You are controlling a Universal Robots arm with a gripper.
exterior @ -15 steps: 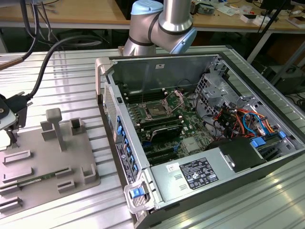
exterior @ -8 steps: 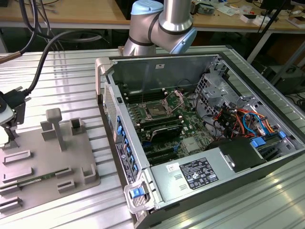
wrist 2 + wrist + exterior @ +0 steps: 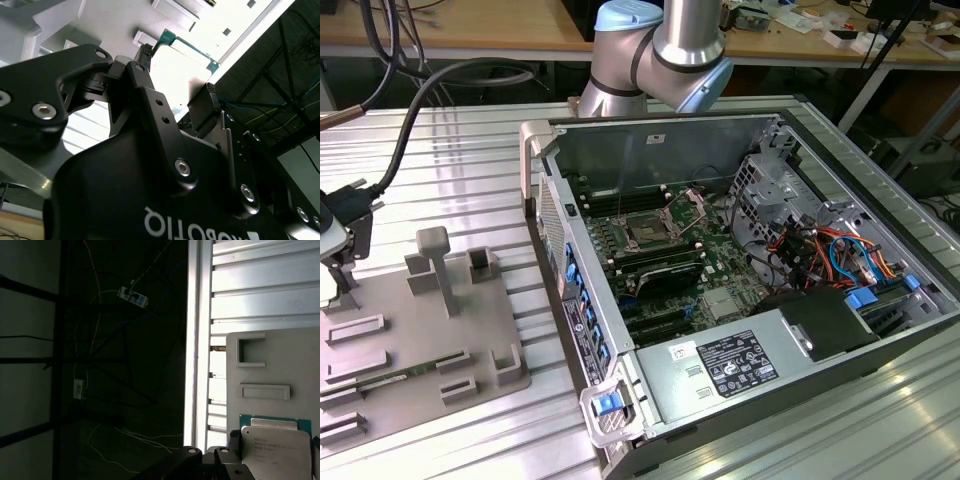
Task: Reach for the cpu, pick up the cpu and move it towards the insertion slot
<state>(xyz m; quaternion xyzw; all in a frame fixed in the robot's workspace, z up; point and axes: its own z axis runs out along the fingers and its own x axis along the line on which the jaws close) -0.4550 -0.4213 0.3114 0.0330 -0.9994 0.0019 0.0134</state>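
Observation:
The cpu, a silvery square plate with a green rim, lies between my gripper's two black fingers above the grey tray's edge. In the second wrist view the cpu is flanked the same way, with one fingertip against each side of it, so the gripper looks shut on it. It is lifted off the tray. In the exterior view the gripper hangs over the tray's far left edge. The insertion slot sits on the motherboard inside the open computer case, near the exterior view's middle.
The grey tray has several raised blocks and recesses, with a tall post. The case wall stands between tray and motherboard. Cables and drive cages crowd the case's right side. Beyond the table edge lies a dark floor with cables.

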